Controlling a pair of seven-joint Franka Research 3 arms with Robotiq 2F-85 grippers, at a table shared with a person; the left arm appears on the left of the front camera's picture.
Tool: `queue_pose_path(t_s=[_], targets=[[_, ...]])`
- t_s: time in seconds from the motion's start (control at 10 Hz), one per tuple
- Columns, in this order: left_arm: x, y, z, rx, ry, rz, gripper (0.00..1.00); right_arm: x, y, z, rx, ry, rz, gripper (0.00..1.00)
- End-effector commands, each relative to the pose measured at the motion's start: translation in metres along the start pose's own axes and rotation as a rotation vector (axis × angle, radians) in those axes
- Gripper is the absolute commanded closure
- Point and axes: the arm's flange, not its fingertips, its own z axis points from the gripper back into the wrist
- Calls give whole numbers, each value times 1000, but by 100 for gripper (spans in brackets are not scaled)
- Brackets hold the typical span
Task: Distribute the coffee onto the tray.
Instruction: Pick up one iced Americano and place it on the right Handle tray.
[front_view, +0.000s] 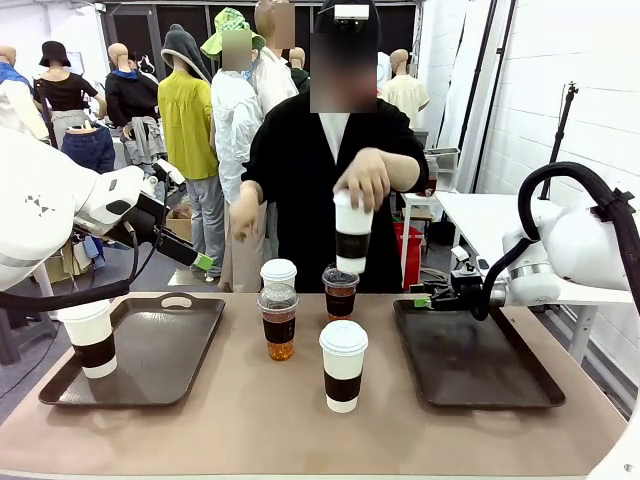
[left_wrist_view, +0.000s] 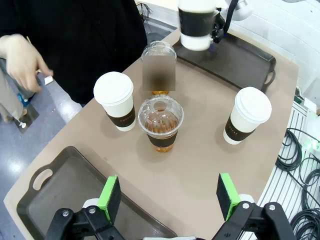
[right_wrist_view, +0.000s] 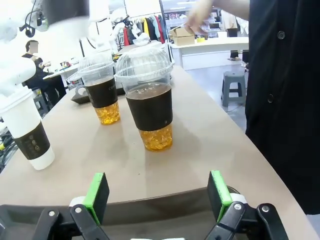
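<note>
Counting six cups: four white paper ones with brown sleeves and two clear domed ones. Also two dark trays. All places are being given off the left clear cup (front_view: 278, 322), which is standing mid-counter (front_view: 200, 430), off both trays.

Far left of it, the left tray (front_view: 165, 355) is carrying one paper cup (front_view: 88, 340) at its outer end. The left jaws are hanging up and left of the clear cup, over the tray edge nearest it. They are gaping wide, with nothing between the green pads (left_wrist_view: 109, 197).

Directly behind the clear cup, the second paper cup (front_view: 278, 272) is standing very close to it. Just right and slightly behind, the second clear cup (front_view: 340, 292) is standing apart. Right and in front, the third paper cup (front_view: 343, 365) is standing alone.

Up and right of the clear cup, a person's hand (front_view: 365, 178) is gripping the fourth paper cup (front_view: 352, 232) by its top, holding it in the air above the second clear cup. The other hand (front_view: 243, 215) is hanging loose, above and a little left of the clear cup.

Far right of the clear cup, the right tray (front_view: 480, 365) is lying flat. The right jaws are sitting low at that tray's far corner on the clear cup's side. They are spread wide, pads (right_wrist_view: 97, 192) gripping nothing.
</note>
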Motion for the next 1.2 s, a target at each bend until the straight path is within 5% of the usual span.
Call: queue_pose_path(t_s=[0.0, 1.1], targets=[[-1, 1, 1, -7, 2, 4, 0, 0, 0, 0, 0, -2, 1, 0], [-1, 1, 1, -7, 2, 4, 0, 0, 0, 1, -1, 0, 0, 0]])
